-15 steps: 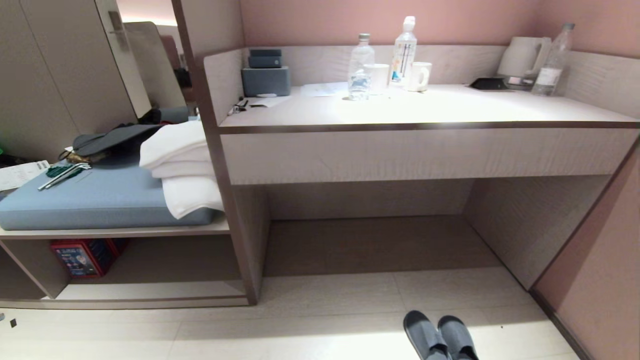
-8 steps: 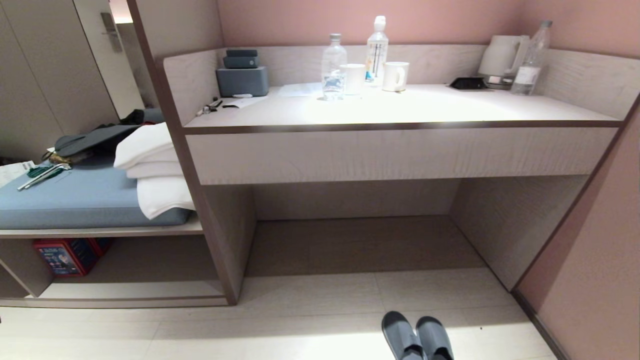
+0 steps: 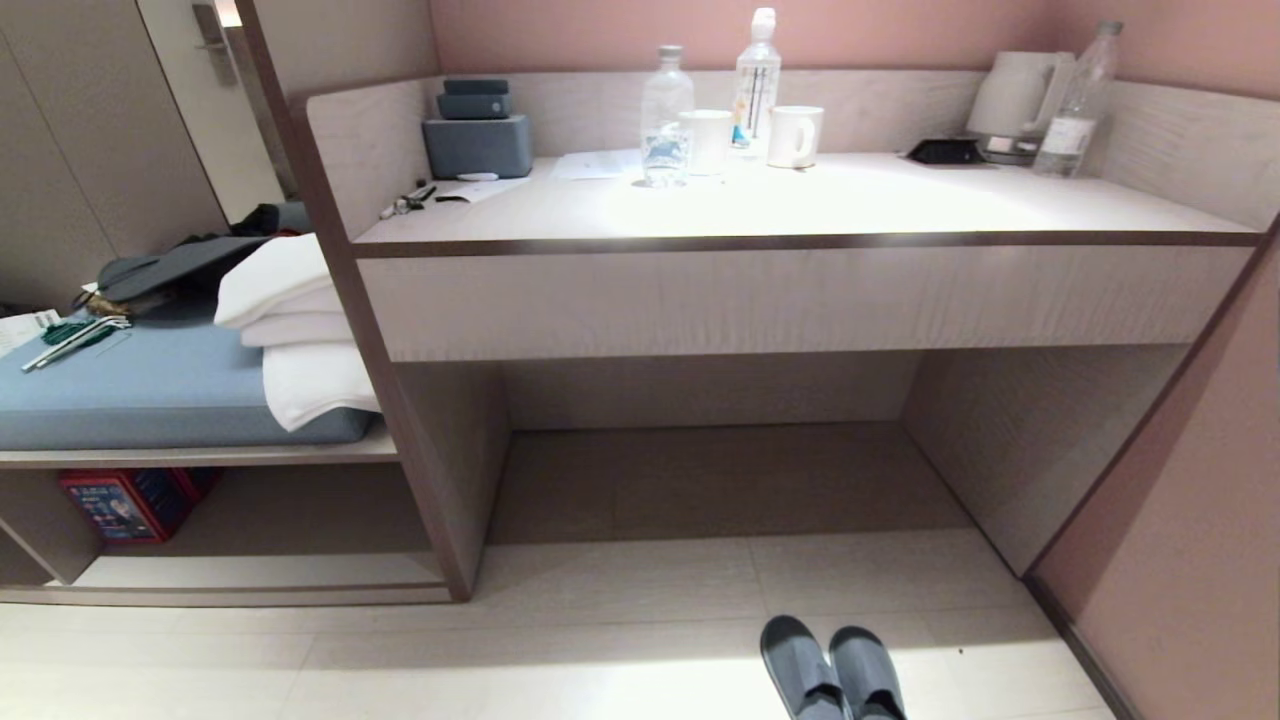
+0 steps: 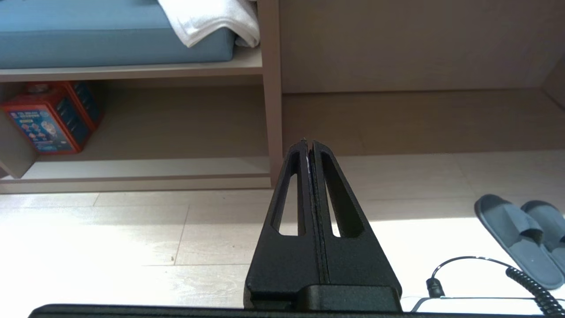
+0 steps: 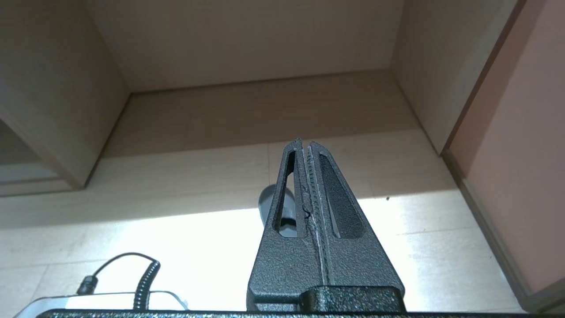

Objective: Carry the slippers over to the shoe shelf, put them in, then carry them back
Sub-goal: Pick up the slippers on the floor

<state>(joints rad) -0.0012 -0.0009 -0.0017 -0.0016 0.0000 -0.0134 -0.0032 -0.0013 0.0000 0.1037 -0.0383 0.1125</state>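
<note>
Down on the pale floor [image 3: 600, 640], right at the bottom of the head view, the slippers [image 3: 832, 668] are sitting side by side, toes aimed at the desk alcove [image 3: 720, 480], and nothing is holding them. Neither arm is showing up in this view. Over to the left, under the blue cushion [image 3: 150, 390] with the white towels [image 3: 300, 340] piled on it, the shoe shelf [image 3: 260, 575] is standing open, holding only a red box [image 3: 125, 500] at its far end, so by my reading the carry is not yet begun: pick-up, delivery and return are all still to come. Switching to the left wrist view, the left gripper [image 4: 310, 143] is hanging above the floor with its fingers [image 4: 293, 185] pressed flat together, gripping nothing and touching nothing. Beyond it the shelf's pale base board is showing, with the red box tucked in at one end, and the slippers [image 4: 521, 238] are lying well off to one side near a coiled black cable [image 4: 525, 276]. Moving on to the right wrist view, the right gripper [image 5: 305, 143] is likewise closed tight, fingers [image 5: 291, 190] meeting along their ridged pads and empty. Only a sliver of one grey slipper [image 5: 267, 201] is peeking out from behind those fingers, lower down on the floor and apart from them, with the alcove opening up ahead and the pink wall [image 5: 521, 176] running alongside.
</note>
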